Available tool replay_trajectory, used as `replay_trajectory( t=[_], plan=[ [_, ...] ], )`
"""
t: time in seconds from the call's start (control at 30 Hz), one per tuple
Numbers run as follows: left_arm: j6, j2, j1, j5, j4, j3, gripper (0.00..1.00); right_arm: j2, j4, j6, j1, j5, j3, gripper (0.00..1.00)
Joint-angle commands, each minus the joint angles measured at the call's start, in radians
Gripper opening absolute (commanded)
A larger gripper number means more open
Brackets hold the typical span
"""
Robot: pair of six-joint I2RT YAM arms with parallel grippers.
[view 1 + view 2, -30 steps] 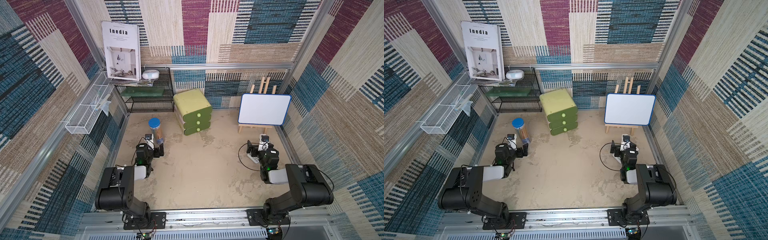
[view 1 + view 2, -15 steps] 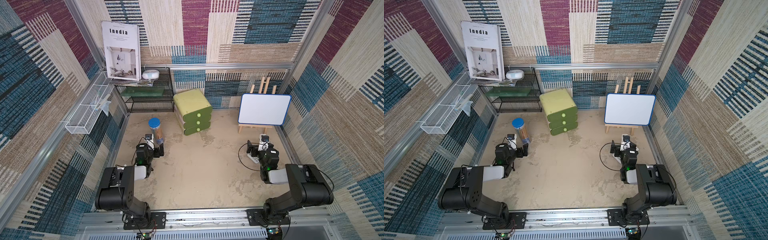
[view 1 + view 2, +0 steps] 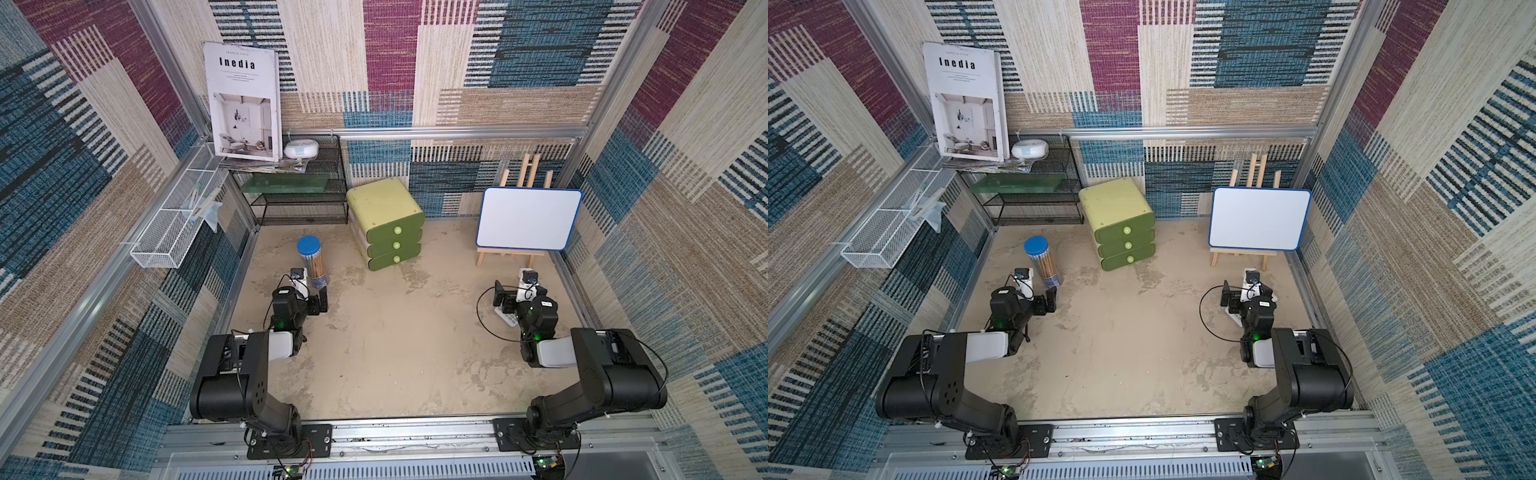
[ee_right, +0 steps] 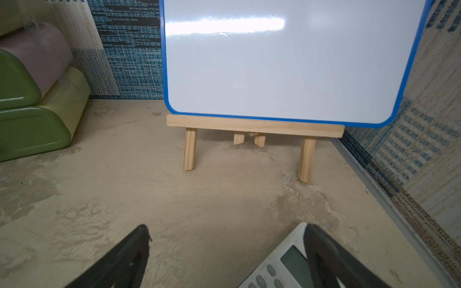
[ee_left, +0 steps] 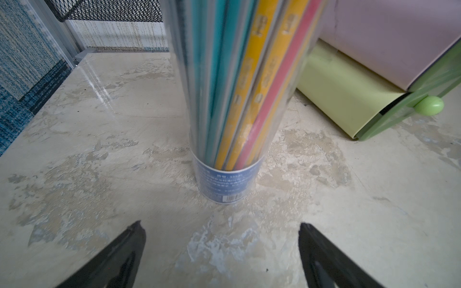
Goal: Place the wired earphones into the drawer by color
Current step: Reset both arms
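No wired earphones show in any view. The drawer unit point(image 3: 388, 224) point(image 3: 1121, 224) is a green cabinet with three stacked drawers, all shut, at the back middle of the table. Its lower corner and one round knob appear in the left wrist view point(image 5: 349, 99), and its side in the right wrist view point(image 4: 30, 99). My left gripper point(image 3: 311, 293) point(image 3: 1038, 291) point(image 5: 220, 232) is open over bare table just short of a pencil tube. My right gripper point(image 3: 517, 295) point(image 3: 1246, 297) point(image 4: 225, 234) is open too, with nothing held.
A clear tube of colored pencils point(image 3: 311, 262) point(image 5: 237, 99) with a blue lid stands before the left gripper. A whiteboard on a wooden easel point(image 3: 528, 218) point(image 4: 287, 62) faces the right gripper. A white calculator point(image 4: 282, 264) lies under its one finger. A black wire rack point(image 3: 299, 199) fills the back left.
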Motion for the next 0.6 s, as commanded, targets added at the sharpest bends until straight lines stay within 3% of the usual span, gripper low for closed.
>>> replay_trajectory(
  t=[0.0,0.57],
  plan=[
    [-0.007,-0.003,-0.001,-0.011,0.011,0.000,0.99,-0.004,0.016,0.003,0.001,-0.006,0.006,0.99],
    [-0.007,-0.004,-0.001,-0.011,0.011,0.000,0.99,-0.004,0.011,0.005,-0.005,-0.018,0.008,0.99]
  ],
)
